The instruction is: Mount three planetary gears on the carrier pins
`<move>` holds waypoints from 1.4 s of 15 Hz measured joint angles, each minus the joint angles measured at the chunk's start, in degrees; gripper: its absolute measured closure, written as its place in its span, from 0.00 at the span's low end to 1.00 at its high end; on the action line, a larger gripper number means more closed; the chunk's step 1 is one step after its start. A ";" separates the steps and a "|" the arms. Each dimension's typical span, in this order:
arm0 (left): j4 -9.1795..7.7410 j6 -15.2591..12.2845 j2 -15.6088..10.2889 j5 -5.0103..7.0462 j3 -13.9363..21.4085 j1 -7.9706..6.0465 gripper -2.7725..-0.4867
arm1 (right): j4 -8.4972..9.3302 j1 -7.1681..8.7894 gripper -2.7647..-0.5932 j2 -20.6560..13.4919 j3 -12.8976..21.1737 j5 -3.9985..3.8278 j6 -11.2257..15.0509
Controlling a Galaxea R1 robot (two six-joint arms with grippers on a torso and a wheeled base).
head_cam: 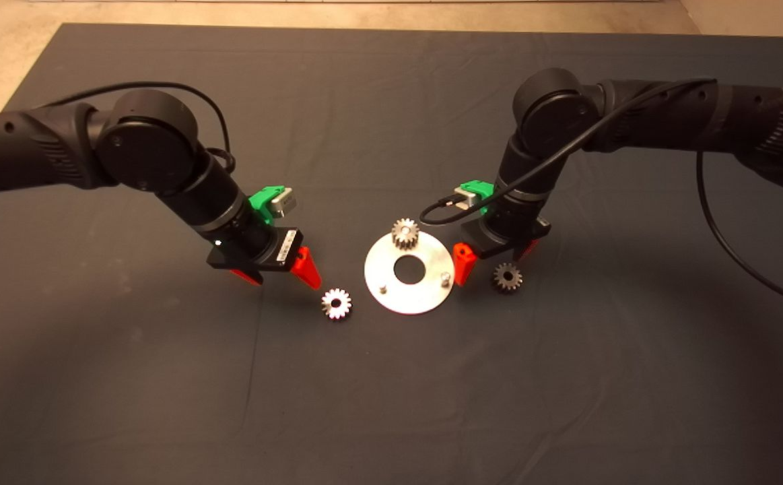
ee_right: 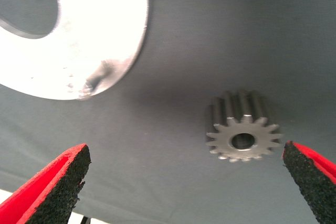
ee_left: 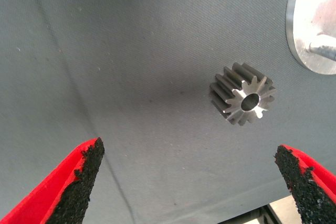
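The shiny round disc [head_cam: 379,264] lies mid-mat with three carrier pins. One planetary gear [head_cam: 405,233] sits on the far pin. The other two pins [head_cam: 383,288] [head_cam: 444,276] are bare. A second gear [head_cam: 336,304] lies flat on the mat left of the disc. My left gripper [head_cam: 280,275] is open just left of it; in the left wrist view the gear [ee_left: 244,99] lies beyond the open gripper [ee_left: 191,182]. A third gear [head_cam: 507,277] lies right of the disc, with my open right gripper [head_cam: 495,259] low over it. The gear [ee_right: 241,129] sits near one finger.
The dark mat [head_cam: 391,404] covers the table, and pale floor shows past its far edge. The disc's rim [ee_left: 310,30] with a pin shows in the left wrist view, and the disc's edge [ee_right: 100,40] shows in the right wrist view. A black cable hangs from the right arm.
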 joint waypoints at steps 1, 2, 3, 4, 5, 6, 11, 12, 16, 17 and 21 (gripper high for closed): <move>0.15 -0.39 1.11 0.87 0.00 0.00 0.19 | 0.00 0.00 0.02 0.02 0.00 -0.20 0.00; 0.52 -1.21 2.35 2.12 0.00 -0.02 0.19 | 0.00 0.00 0.02 0.05 0.00 -0.11 0.02; 1.46 -1.78 3.73 3.30 0.00 0.03 0.19 | 0.00 0.00 0.02 0.05 0.02 -0.12 0.02; 2.79 -2.67 4.93 4.88 0.00 0.10 0.19 | 0.00 0.00 0.02 0.05 0.02 -0.12 0.02; 4.20 -3.38 5.96 6.92 0.00 0.13 0.19 | 0.00 0.00 0.02 -0.05 0.02 -0.15 0.02; 5.33 -4.28 6.96 8.12 0.00 0.11 0.19 | 0.00 0.00 0.02 -0.15 0.00 -0.22 0.05; 8.86 -5.55 7.41 8.92 0.00 0.13 0.19 | 0.00 0.00 0.02 -0.30 0.02 -0.15 0.11; 9.47 -5.92 7.42 9.01 0.02 0.13 0.19 | 0.00 0.00 0.02 -0.28 0.02 -0.12 0.11; 12.32 -7.29 8.90 12.21 0.00 1.08 0.19 | 0.00 0.00 0.02 -0.42 0.09 -0.15 0.13; 12.39 -7.51 9.28 12.29 0.05 1.65 0.19 | 0.00 0.00 0.02 -0.44 0.17 -0.15 0.16; 12.43 -11.39 9.16 12.57 0.18 1.73 0.19 | -0.06 0.00 0.02 -0.59 0.56 -0.15 0.16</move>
